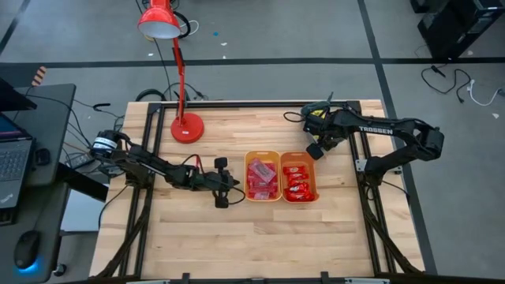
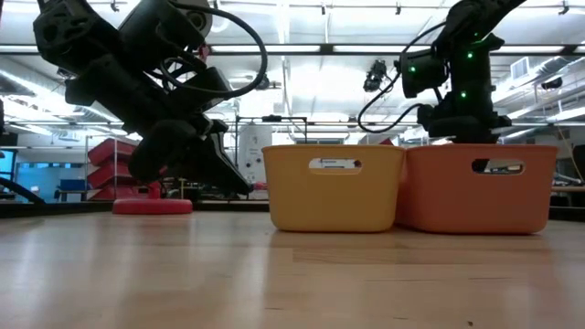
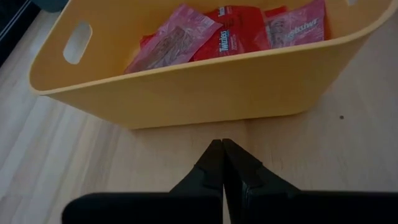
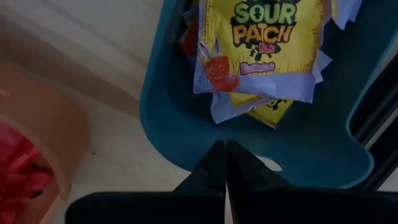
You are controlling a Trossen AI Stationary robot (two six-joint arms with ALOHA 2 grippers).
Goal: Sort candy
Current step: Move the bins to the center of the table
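The candy lies sorted in three trays. Pinkish and red packets (image 3: 186,40) fill the yellow tray (image 1: 263,176), and red sweets (image 1: 299,183) fill the orange tray (image 1: 300,161) beside it. Yellow packets with dark print (image 4: 261,43) lie in a teal tray (image 4: 298,155), which shows best in the right wrist view. My left gripper (image 3: 222,146) is shut and empty, low over the wood just short of the yellow tray's left wall. My right gripper (image 4: 222,146) is shut and empty. It points down above the teal tray's rim, behind the orange tray.
A red desk lamp stands with its base (image 1: 187,127) at the far left of the table, behind my left arm. Bare wood (image 1: 260,244) stretches from the trays to the near edge. A laptop (image 1: 12,154) sits on a side desk beyond the table's left edge.
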